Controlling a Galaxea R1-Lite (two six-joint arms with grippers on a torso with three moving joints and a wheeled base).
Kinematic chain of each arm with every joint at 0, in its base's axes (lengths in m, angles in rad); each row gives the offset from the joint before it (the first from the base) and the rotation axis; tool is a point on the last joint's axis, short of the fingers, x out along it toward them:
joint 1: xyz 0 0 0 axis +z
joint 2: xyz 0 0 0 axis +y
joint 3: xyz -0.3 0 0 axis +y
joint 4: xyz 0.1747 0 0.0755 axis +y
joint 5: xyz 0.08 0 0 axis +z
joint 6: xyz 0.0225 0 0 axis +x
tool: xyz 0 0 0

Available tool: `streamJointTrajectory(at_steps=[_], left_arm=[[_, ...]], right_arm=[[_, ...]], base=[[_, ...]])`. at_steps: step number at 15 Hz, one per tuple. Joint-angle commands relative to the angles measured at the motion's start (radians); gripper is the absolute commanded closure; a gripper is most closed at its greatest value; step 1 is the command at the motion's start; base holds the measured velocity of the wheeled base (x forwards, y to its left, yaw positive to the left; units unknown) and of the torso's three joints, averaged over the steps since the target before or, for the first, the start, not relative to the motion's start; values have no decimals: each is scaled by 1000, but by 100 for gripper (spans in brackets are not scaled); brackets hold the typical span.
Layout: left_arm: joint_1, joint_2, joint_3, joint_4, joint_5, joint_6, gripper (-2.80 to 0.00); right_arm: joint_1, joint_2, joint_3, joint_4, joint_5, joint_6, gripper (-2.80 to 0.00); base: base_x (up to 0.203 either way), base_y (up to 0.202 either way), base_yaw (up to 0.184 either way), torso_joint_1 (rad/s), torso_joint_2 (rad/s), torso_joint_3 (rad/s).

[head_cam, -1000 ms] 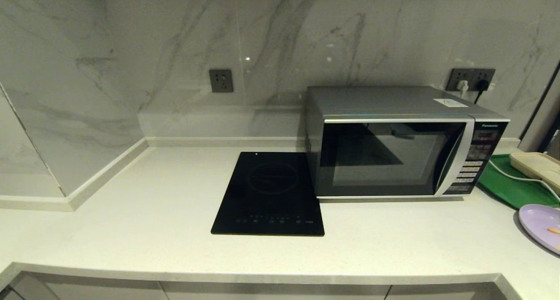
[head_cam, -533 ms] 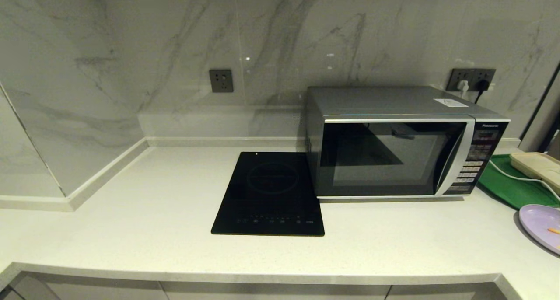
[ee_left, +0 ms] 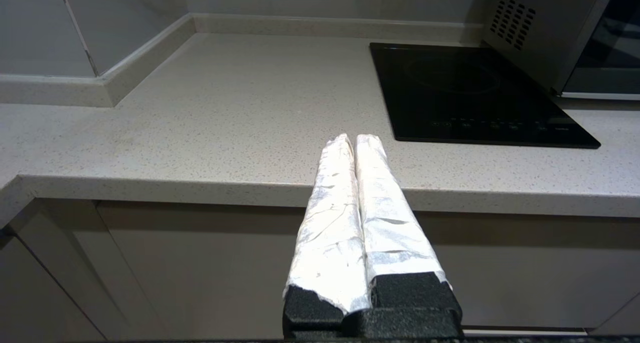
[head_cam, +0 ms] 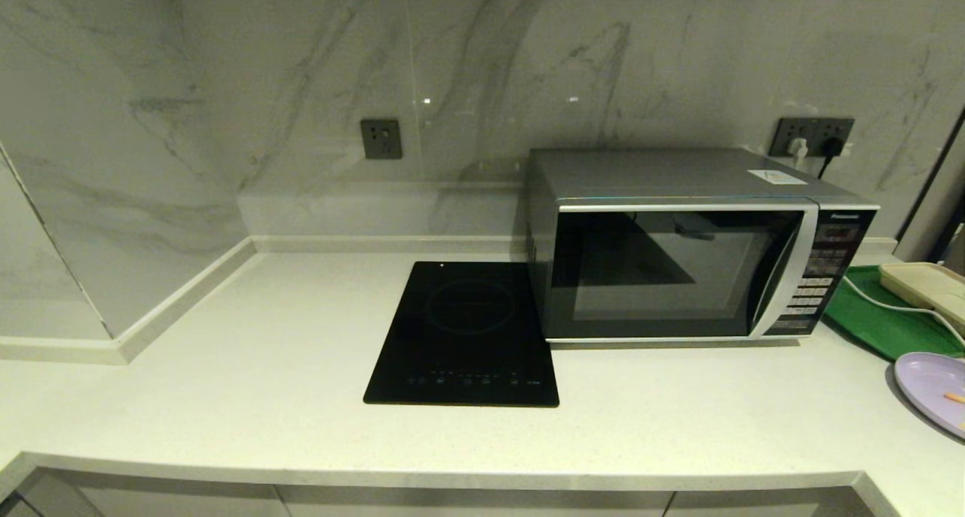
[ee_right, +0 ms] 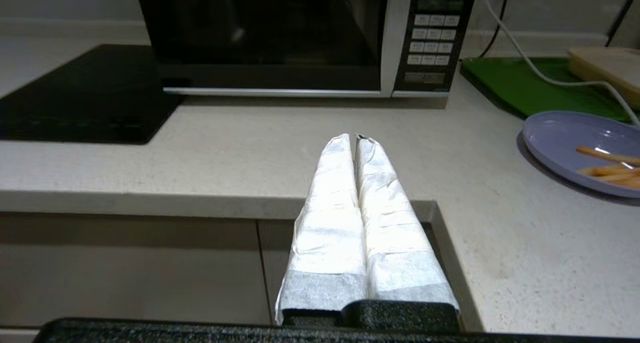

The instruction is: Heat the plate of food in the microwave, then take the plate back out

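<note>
— Where are your arms?

— Both sit low in front of the worktop [head_cam: 264, 366], out of sight from my head. My left end effector [ee_left: 350, 140] points level over the front edge, its foil-wrapped fingers [ee_left: 332, 203] pressed together and holding nothing. My right end effector [ee_right: 356, 139] is posed the same way near the worktop's front corner, clenched on nothing, aimed toward the microwave [head_cam: 678, 246].

— And the plate of food?

— The plate of food [head_cam: 935, 389] rests on the worktop at my far right, in front of the green tray [head_cam: 874, 321] and well apart from my right end effector. The microwave stands at the back with its door shut, just beside the black cooktop [head_cam: 464, 336].

— Anything you can't make out?

— From my head the plate is cut off by the edge, with only one orange stick [head_cam: 954, 397] showing; my right wrist camera shows a few sticks [ee_right: 607, 163], though the plate [ee_right: 565, 138] is clipped there too. The dark door glass gives only reflections, so the inside is unreadable. A pale box [head_cam: 923, 283] on the tray is partly out of view, and its white cord [head_cam: 889, 306] runs off the edge. The button labels are too small to read
</note>
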Motion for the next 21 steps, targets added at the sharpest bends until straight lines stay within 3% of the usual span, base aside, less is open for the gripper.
streamJointTrajectory(at_steps=[1, 21], left_arm=[[0, 0, 0, -1, 0, -1, 0], [0, 0, 0, -1, 0, -1, 0]], right_arm=[[1, 0, 7, 37, 26, -41, 0], [1, 0, 8, 37, 15, -30, 0]], base=[[0, 0, 0, 0, 0, 0], [0, 0, 0, 0, 0, 0]])
